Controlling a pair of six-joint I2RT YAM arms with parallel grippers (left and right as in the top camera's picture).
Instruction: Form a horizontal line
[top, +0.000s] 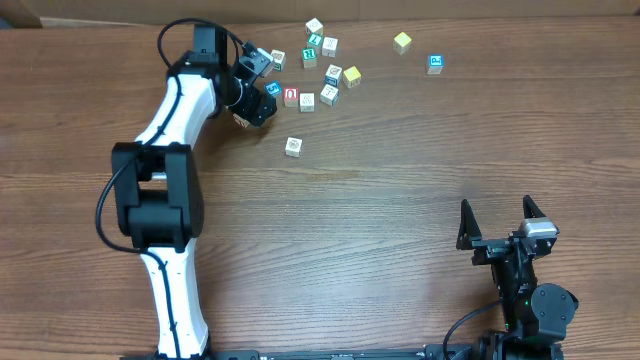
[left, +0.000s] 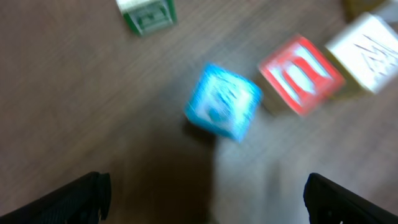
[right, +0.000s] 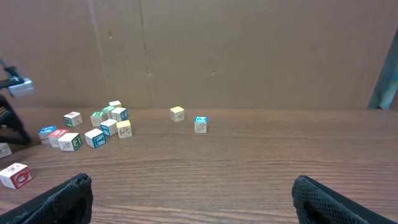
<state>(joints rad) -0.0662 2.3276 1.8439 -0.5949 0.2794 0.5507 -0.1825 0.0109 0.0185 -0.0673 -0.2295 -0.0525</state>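
The left gripper (top: 262, 100) sat just beside a small blue-faced wooden cube (top: 273, 89); a red-faced wooden cube (top: 291, 96) and a whitish-faced wooden cube (top: 307, 101) lay just beyond it.

overhead: straight down, far | left wrist: close above blue cube (left: 222, 102) | right wrist: low, far, facing same cubes (right: 109, 127)

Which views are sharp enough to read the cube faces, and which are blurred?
Left wrist: blurred throughout; the blue-faced wooden cube and red-faced wooden cube have smeared letters. Overhead: sharp, evenly lit brown wooden table, no glare. Right wrist: sharp, but letters too small to read.
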